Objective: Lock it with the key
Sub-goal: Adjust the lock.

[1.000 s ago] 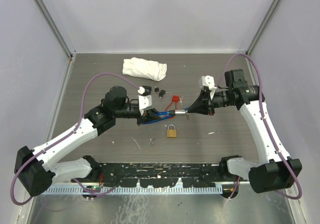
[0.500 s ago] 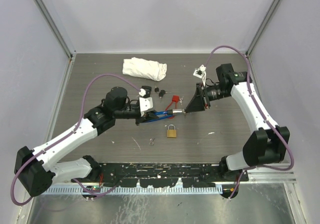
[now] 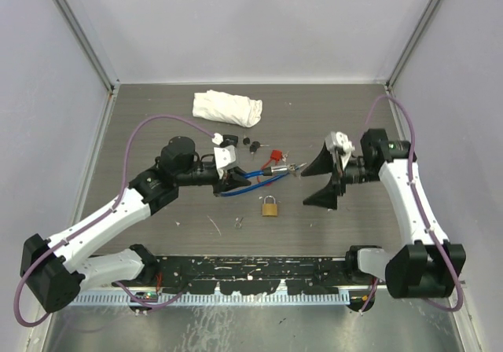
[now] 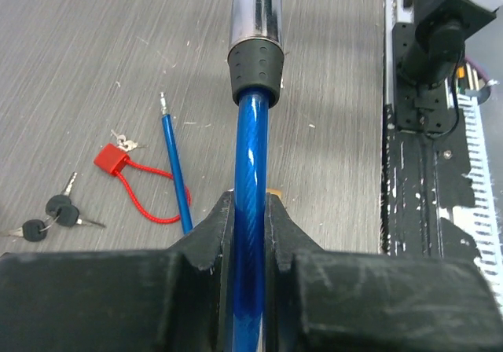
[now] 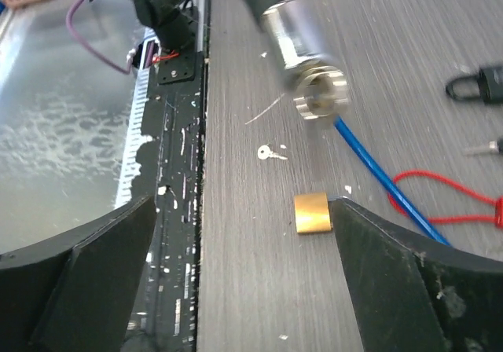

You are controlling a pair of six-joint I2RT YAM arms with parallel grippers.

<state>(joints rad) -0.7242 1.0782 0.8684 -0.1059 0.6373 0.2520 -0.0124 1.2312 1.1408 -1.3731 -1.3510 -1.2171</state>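
Grey wood-grain boards make up the surface (image 3: 157,116), walled in by pale panels. The left fingers (image 4: 220,222) are pressed onto the blue cable (image 4: 250,155), pinching it just behind the black collar of the lock barrel (image 4: 255,22), which they hold above the boards, pointing at the other arm. The right fingers (image 5: 118,234) are spread wide, and the barrel end sits apart from them, ahead and to one side. A second ago they were closed at that barrel end; they have since let go and drawn back toward the right wall. Whether a key sits in the barrel cannot be told.

The cable's free pin end (image 4: 163,97) lies on the boards beside a red cable lock (image 4: 130,175). Black-headed keys (image 4: 51,214) rest just beyond it. A brass padlock (image 3: 269,206) lies nearer the arm bases, below the held cable, with a small loose key (image 5: 271,153) close by. A crumpled white cloth (image 3: 228,107) sits well apart near the back wall. Nothing has shifted among these loose pieces.
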